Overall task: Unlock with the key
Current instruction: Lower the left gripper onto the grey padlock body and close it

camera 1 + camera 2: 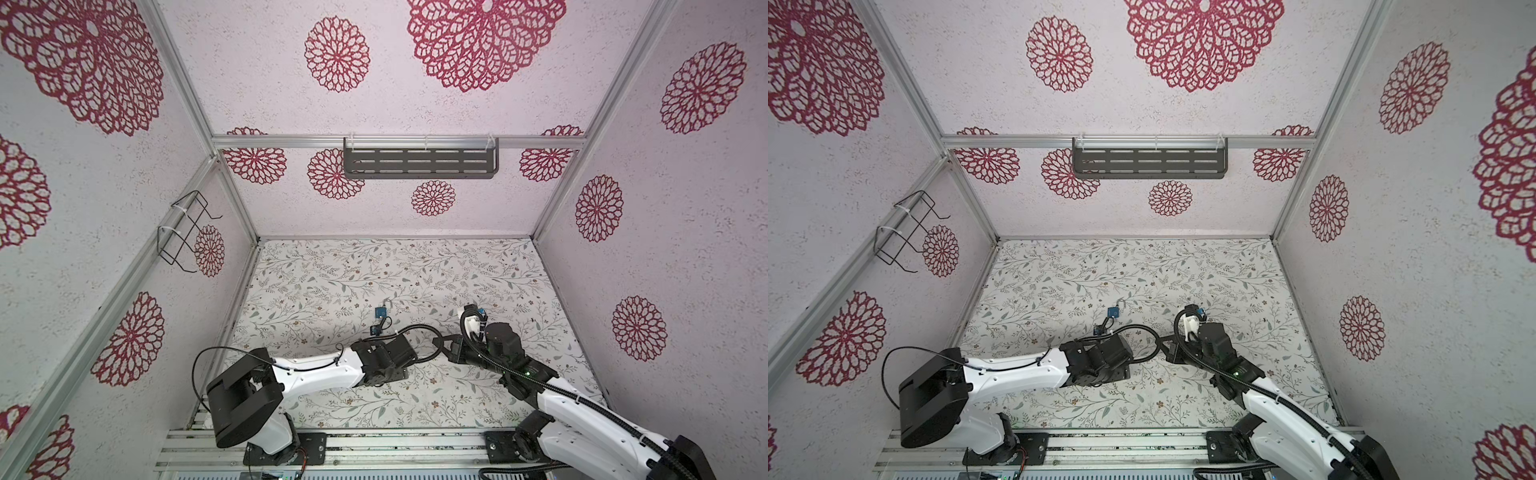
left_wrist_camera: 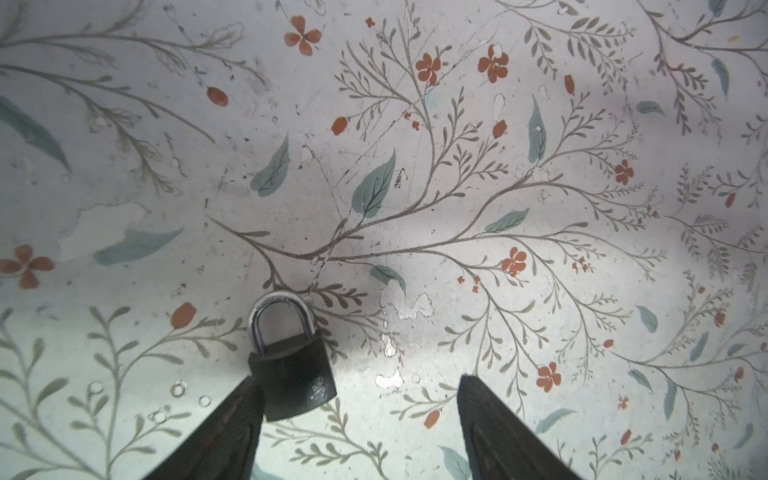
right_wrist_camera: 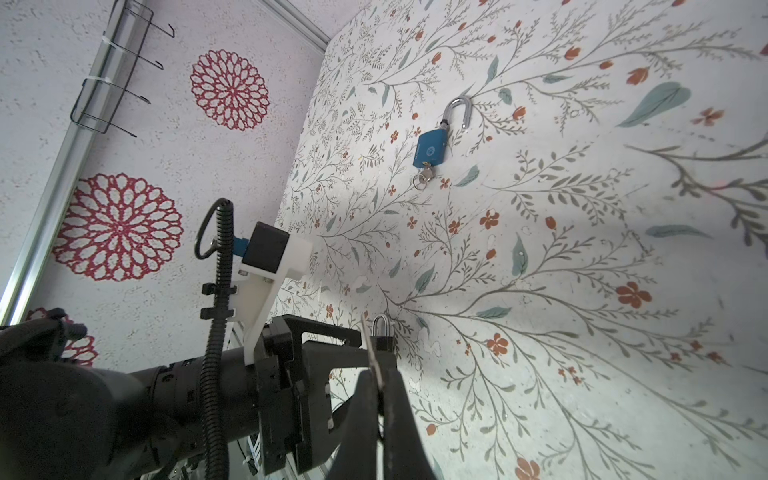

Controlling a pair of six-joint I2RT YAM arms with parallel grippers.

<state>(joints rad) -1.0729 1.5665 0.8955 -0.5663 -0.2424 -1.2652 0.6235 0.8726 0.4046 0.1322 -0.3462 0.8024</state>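
Observation:
A small dark padlock (image 2: 295,374) with its silver shackle shut lies on the flowered table. My left gripper (image 2: 358,378) stands open over it. The padlock's body touches one finger (image 2: 232,424) and the other finger (image 2: 498,428) is well clear of it. In both top views the left gripper (image 1: 395,357) hides this padlock. My right gripper (image 3: 378,374) is shut on the key (image 3: 371,353), whose thin metal blade sticks out towards the dark padlock (image 3: 382,336). In a top view the right gripper (image 1: 440,344) points at the left one.
A blue padlock (image 3: 432,145) with its shackle open and another key (image 3: 424,176) in it lies farther back on the table (image 1: 380,311). A wire rack (image 1: 187,232) hangs on the left wall. A dark slotted shelf (image 1: 419,160) is on the back wall.

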